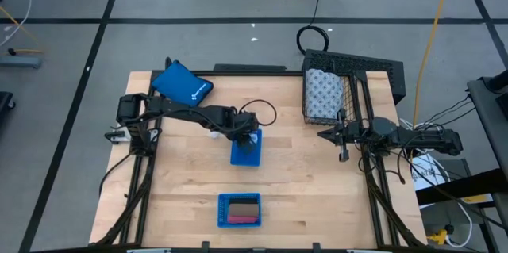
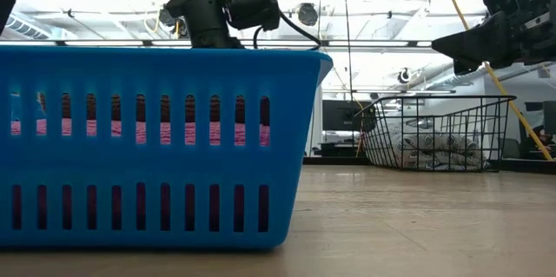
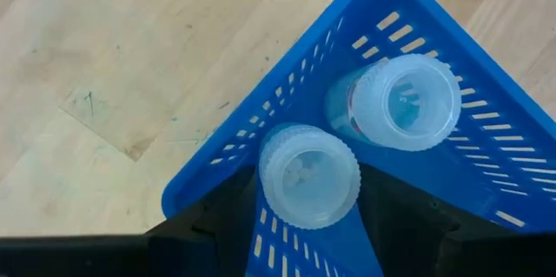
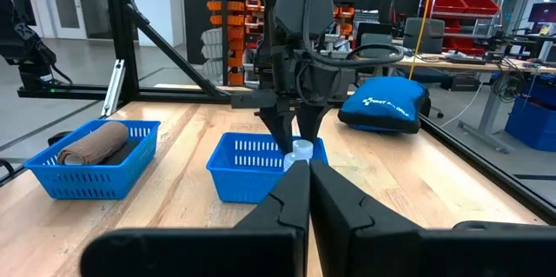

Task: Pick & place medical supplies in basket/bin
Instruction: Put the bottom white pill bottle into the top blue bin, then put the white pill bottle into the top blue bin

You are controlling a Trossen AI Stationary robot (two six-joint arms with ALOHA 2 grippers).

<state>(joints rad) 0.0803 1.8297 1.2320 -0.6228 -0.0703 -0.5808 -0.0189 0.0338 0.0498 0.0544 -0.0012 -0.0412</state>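
Observation:
My left gripper points down over a small blue tray at the table's middle and is shut on a tiny white bottle. A second white bottle stands in that tray. My right gripper is shut and empty, hovering at the table's right side just in front of the black wire basket. The white roll with grey dots lies in the basket. Pink and brown cloths lie in another blue tray at the near edge. My left gripper pinches the bottle's sides between its two fingers, coming from above and pointing down. The bottle is upright, cap up, over one corner of the tray. My right gripper's fingers hide its lower end, so I cannot tell whether it rests on the tray floor.
A blue zipped bag lies at the far left of the table. Bare wood lies between the two trays and between the middle tray and the basket. The near tray fills the left of the low view.

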